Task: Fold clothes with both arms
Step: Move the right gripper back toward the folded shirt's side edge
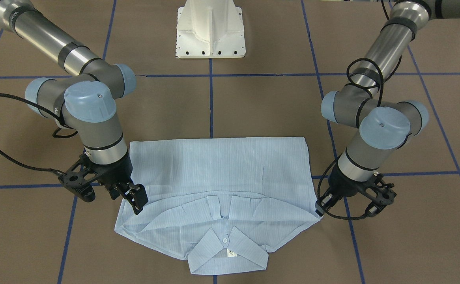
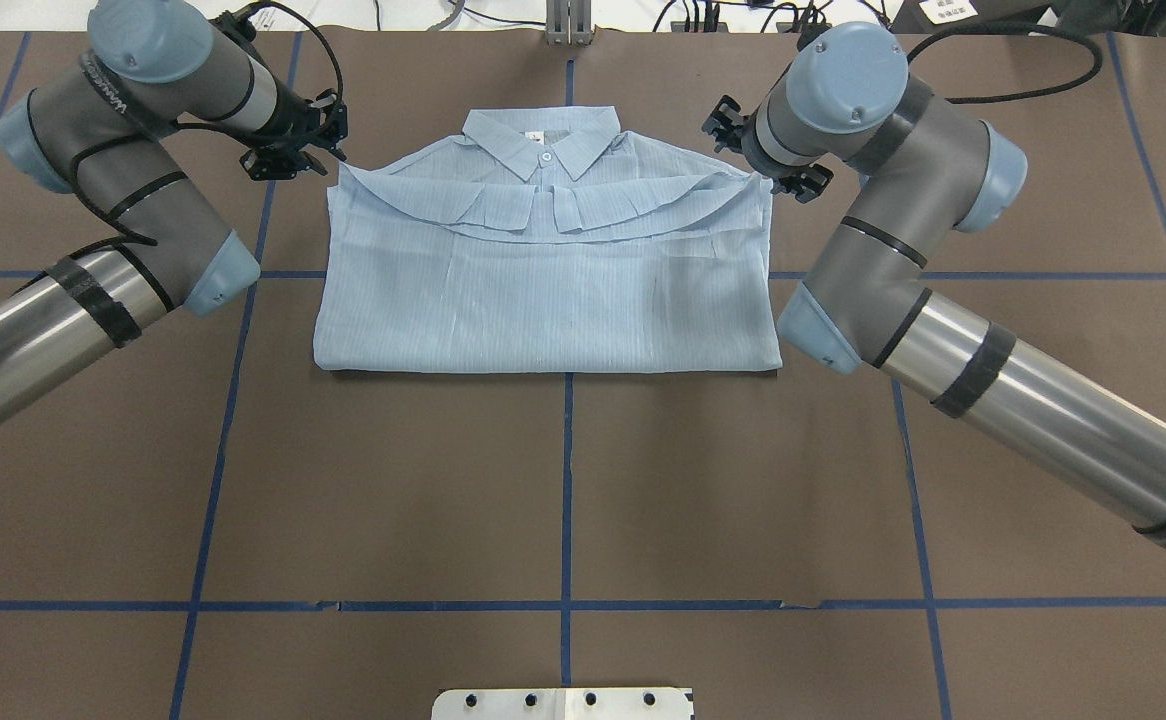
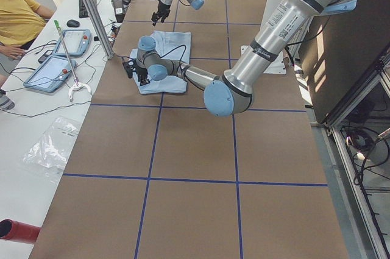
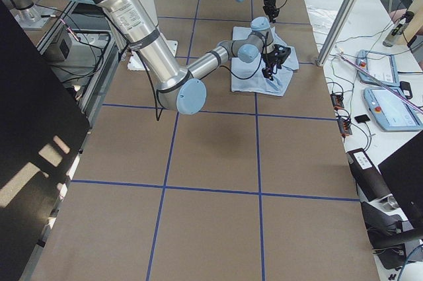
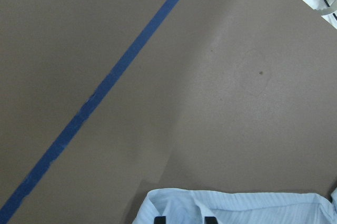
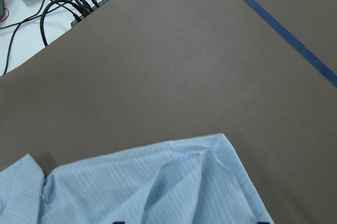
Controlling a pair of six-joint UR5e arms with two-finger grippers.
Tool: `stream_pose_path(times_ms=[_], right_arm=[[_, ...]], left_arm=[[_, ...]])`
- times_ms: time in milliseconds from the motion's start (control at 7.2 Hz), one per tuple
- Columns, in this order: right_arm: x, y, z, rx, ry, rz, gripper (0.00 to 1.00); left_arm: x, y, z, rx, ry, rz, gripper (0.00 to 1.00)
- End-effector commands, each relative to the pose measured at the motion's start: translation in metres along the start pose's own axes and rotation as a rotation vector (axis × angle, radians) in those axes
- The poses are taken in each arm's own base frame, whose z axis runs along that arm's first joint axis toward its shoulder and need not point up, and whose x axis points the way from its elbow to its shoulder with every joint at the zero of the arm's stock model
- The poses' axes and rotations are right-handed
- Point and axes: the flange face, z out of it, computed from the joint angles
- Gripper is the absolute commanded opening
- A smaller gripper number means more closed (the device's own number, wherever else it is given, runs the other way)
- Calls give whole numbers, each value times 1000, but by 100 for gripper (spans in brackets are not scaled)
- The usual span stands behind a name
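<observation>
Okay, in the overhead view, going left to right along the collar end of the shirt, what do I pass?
left gripper → pale blue striped shirt, with its collar about midway → right gripper

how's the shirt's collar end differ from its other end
The collar end has a curved folded-over edge; the other end is straight and flat. The left gripper and right gripper sit by the collar end's corners, neither by the other end. Both are pale blue.
</observation>
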Motion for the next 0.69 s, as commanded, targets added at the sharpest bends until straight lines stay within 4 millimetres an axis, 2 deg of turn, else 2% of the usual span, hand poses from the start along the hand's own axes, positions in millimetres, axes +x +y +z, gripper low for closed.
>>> stream_pose_path(times_ms=[0, 139, 417, 556], right_arm=[[69, 36, -39, -61, -30, 5, 91], [88, 51, -39, -82, -17, 47, 92], [132, 79, -13, -109, 56, 140, 91], [134, 81, -9, -120, 41, 169, 91]], left_arm=[[-11, 2, -10, 0, 15, 6, 36], [-13, 2, -10, 3, 15, 7, 36], [-14, 3, -15, 8, 24, 10, 35], [-13, 3, -16, 10, 26, 11, 35]])
